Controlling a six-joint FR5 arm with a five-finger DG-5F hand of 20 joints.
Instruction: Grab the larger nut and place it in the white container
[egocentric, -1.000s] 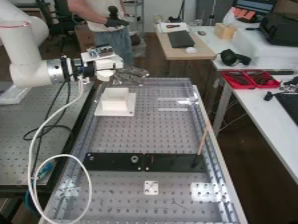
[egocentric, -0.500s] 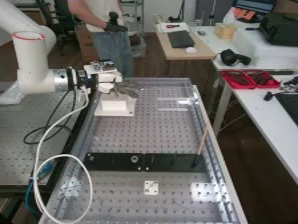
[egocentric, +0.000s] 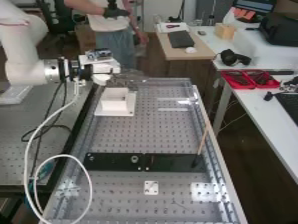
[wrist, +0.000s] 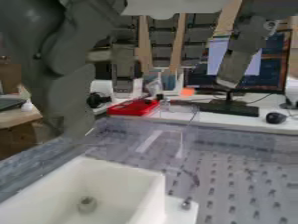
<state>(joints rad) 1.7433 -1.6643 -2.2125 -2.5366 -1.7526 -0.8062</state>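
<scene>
Just beyond and above the white container (egocentric: 114, 103), the hand (egocentric: 125, 79) hangs with its fingers relaxed. In the wrist view the hand (wrist: 123, 65) is open, its fingers extended and nothing between them. A metal nut (wrist: 87, 204) lies on the floor of the white container (wrist: 130, 187), below the fingers and apart from them. Another round nut-like piece (egocentric: 134, 159) sits on the black plate (egocentric: 113, 161) across the bench. I cannot tell the nuts' relative sizes.
The perforated bench (egocentric: 149, 135) has raised clear edges. A thin brown stick (egocentric: 202, 142) stands at the black plate's right end, and a small white plate (egocentric: 151, 188) lies nearer. Red trays (egocentric: 249, 79) rest on the side table. A white cable (egocentric: 50, 117) hangs from the arm.
The hand was farther out a second ago, then lower over the container half a second ago. Now it has risen and drawn away toward the bench's far end. The container has stayed put.
</scene>
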